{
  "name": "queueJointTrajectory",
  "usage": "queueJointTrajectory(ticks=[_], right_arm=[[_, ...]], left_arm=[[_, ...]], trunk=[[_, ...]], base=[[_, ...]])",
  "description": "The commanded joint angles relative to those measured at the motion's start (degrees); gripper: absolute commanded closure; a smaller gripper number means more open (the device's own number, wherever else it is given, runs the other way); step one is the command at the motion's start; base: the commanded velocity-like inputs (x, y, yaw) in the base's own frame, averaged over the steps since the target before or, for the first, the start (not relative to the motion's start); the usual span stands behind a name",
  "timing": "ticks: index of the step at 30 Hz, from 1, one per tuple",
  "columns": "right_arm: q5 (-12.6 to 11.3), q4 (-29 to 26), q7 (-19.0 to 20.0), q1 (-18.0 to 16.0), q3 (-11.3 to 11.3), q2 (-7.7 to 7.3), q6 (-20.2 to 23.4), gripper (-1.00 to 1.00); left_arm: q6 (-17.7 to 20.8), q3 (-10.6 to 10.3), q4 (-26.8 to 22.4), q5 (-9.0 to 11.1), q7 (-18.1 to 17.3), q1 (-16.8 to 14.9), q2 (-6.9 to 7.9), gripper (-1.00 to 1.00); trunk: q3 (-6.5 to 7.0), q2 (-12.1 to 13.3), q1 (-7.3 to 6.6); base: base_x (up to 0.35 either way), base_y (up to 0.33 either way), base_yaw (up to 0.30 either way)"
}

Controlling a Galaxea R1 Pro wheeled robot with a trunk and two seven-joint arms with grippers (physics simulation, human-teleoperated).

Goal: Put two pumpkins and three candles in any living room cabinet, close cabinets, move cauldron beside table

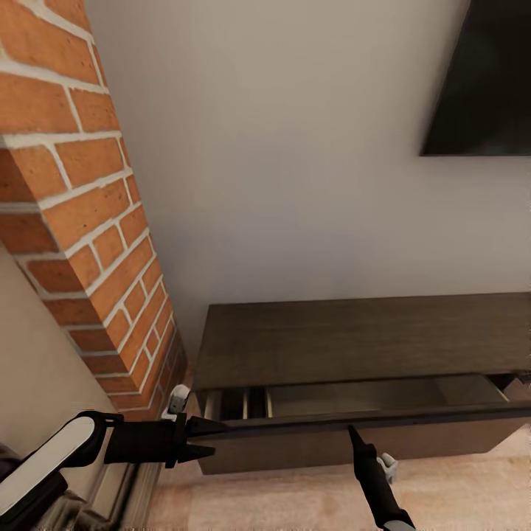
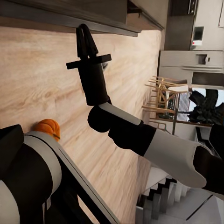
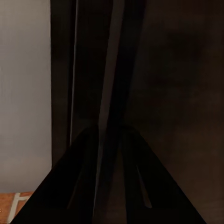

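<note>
The dark-brown cabinet (image 1: pixel 369 332) stands against the white wall with its top drawer (image 1: pixel 354 398) pulled partly out; the pale inside that shows holds nothing. My left gripper (image 1: pixel 210 440) is open at the left end of the drawer front, its upper finger against that front. My right gripper (image 1: pixel 352 431) is shut, its tip pointing up at the drawer front's top edge. In the left wrist view the right gripper (image 2: pixel 85 31) shows shut just below the cabinet. One orange pumpkin (image 2: pixel 46 127) lies on the wood floor beside the robot's body.
A brick column (image 1: pixel 88 243) rises close on the left of the cabinet. A black TV (image 1: pixel 487 81) hangs on the wall above. Far along the floor are wooden chairs (image 2: pixel 163 95), a fridge (image 2: pixel 191 63) and stairs (image 2: pixel 163 198).
</note>
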Motion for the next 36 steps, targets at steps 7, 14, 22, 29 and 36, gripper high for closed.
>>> queueJointTrajectory(ticks=[7, 14, 22, 29, 36], right_arm=[[-0.03, -0.11, 0.81, -0.05, 1.60, 0.02, -0.57, 1.00], [0.00, -0.11, 0.81, -0.05, 1.60, 0.05, -0.57, 1.00], [-0.02, -0.11, 0.82, -0.05, 1.60, 0.05, -0.57, 1.00], [0.04, -0.11, 0.81, -0.05, 1.61, 0.08, -0.57, 1.00], [0.05, -0.13, 0.82, -0.05, 1.64, 0.08, -0.57, 1.00]], left_arm=[[0.05, -0.09, 0.00, 0.28, 0.15, -0.05, 0.04, -1.00], [0.05, -0.09, 0.00, 0.28, 0.15, -0.05, 0.04, -1.00], [0.05, -0.09, 0.00, 0.28, 0.15, -0.05, 0.04, -1.00], [0.05, -0.09, 0.00, 0.28, 0.15, -0.05, 0.04, -1.00], [0.05, -0.09, 0.00, 0.28, 0.15, -0.05, 0.04, -1.00]], trunk=[[-0.04, -0.03, -0.04], [-0.04, -0.03, -0.04], [-0.04, -0.03, -0.04], [-0.04, -0.03, -0.04], [-0.04, -0.03, -0.04]], base=[[-0.134, 0.000, 0.000], [-0.152, 0.000, 0.000], [-0.103, 0.000, 0.000], [-0.131, 0.000, 0.000], [-0.091, 0.000, 0.000]])
